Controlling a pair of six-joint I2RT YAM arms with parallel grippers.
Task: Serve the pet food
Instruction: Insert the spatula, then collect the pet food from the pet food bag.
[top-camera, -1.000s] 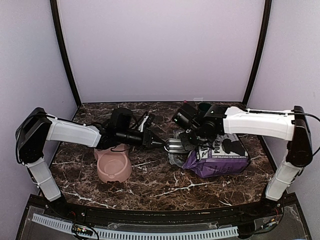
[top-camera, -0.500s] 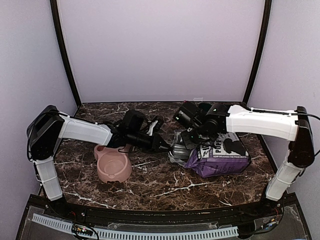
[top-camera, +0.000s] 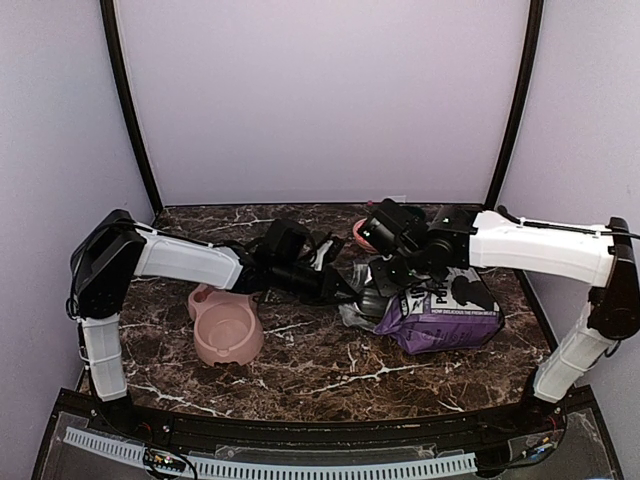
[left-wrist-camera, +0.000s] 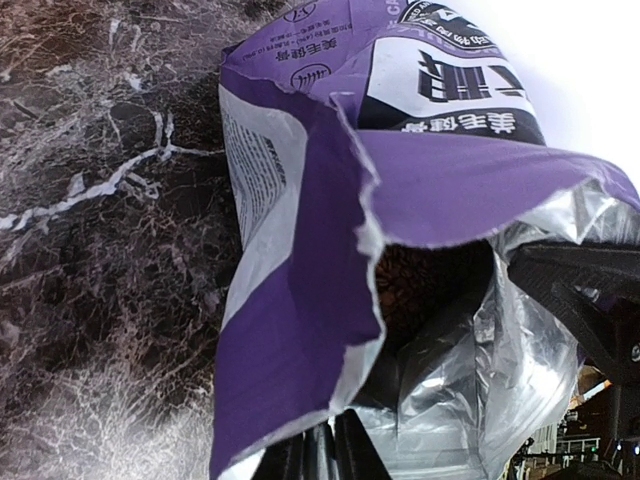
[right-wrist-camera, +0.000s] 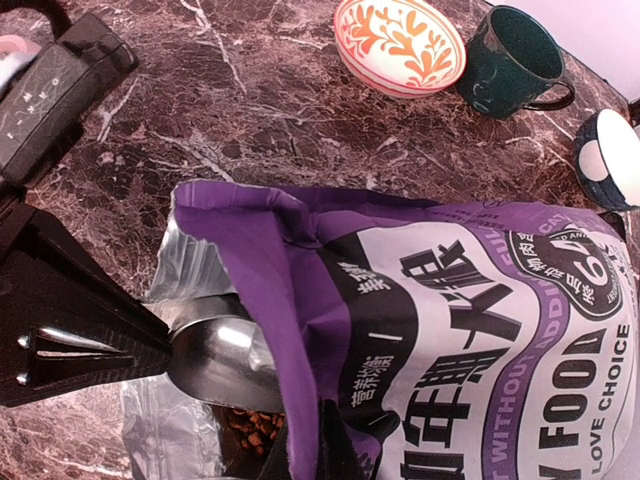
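Observation:
The purple-and-white bag lies at the right middle of the table, its torn mouth facing left. Reddish-brown pet food shows inside the mouth, and as a dark heap of pet food in the left wrist view. My right gripper is shut on the bag's upper flap, holding the mouth up. My left gripper is shut on a metal scoop, whose bowl sits inside the mouth just above the kibble. In the left wrist view the flap hides the scoop. The pink double bowl stands left of the bag.
Behind the bag stand an orange-patterned bowl, a dark green mug and a blue-and-white cup. Crinkled silver liner spills from the bag's mouth. Black frame posts rise at the back corners.
My left arm has reached right, carrying the scoop from open view in front of the bag into its mouth. My right gripper, still on the flap, shifted slightly right.

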